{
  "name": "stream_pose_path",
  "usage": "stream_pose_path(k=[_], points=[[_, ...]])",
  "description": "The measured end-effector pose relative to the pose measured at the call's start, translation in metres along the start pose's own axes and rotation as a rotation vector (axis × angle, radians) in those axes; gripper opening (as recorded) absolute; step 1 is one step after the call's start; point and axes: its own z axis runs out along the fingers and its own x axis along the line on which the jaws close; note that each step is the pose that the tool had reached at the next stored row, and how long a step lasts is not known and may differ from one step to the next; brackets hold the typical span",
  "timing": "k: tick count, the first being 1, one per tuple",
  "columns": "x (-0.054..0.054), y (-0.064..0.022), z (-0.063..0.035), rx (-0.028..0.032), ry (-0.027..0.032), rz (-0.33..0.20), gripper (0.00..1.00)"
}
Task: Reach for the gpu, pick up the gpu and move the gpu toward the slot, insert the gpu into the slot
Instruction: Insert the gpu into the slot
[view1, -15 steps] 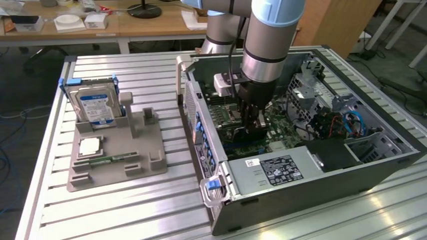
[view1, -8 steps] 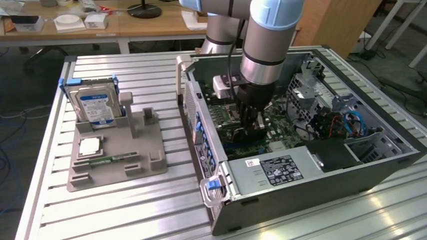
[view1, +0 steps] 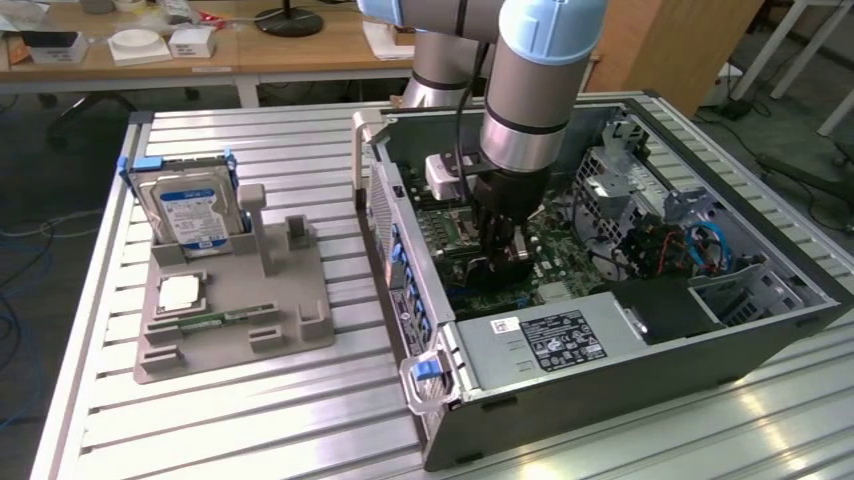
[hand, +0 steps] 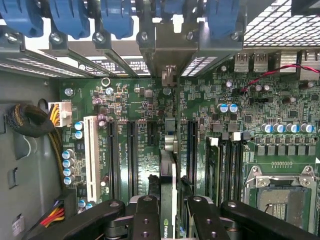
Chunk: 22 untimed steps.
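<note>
1. At the exterior view's left, about 9 o'clock, a grey tray (view1: 234, 340) sits on the ribbed metal table (view1: 267, 430).
2. A hard drive (view1: 194, 212) with a blue-and-white label stands upright at the tray's far end, a chip (view1: 179, 293) lies flat just in front of it, and a green memory strip (view1: 220, 320) lies nearer the tray's front edge.
3. The open PC case (view1: 614, 300) fills the exterior view's right, from 12 round to 5 o'clock, with its board (view1: 534, 260) facing up.
4. The arm (view1: 534, 90) comes down from 12 o'clock into the case, and the gripper (view1: 505, 262) is low over the board near the centre.
5. In the wrist view the gripper (hand: 168, 210) has its two dark fingers (hand: 145, 215) closed in on the gpu (hand: 168, 190), one on each side.
6. The gpu is held on edge, thin and dark, with a green logo on its top edge.
7. It sits over the board (hand: 150, 125), in line with the long slots (hand: 132, 150), its far end reaching toward the bracket openings at the case wall.
8. I cannot tell whether its lower edge is already seated in a slot.
9. Blue latches (hand: 75, 17) line that wall, and a white slot (hand: 90, 155) and a cable bundle (hand: 30, 120) lie to one side.
</note>
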Motion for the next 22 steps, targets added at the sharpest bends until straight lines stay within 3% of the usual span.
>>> stream_pose_path(k=[14,17,22], points=[[-0.0001,0.0004,0.0001,-0.0001,-0.0006,0.0,0.27],[0.0001,0.0002,-0.0013,-0.0001,0.0002,0.0,0.4],[0.0001,-0.0001,-0.0082,0.0,0.0001,0.0,0.4]])
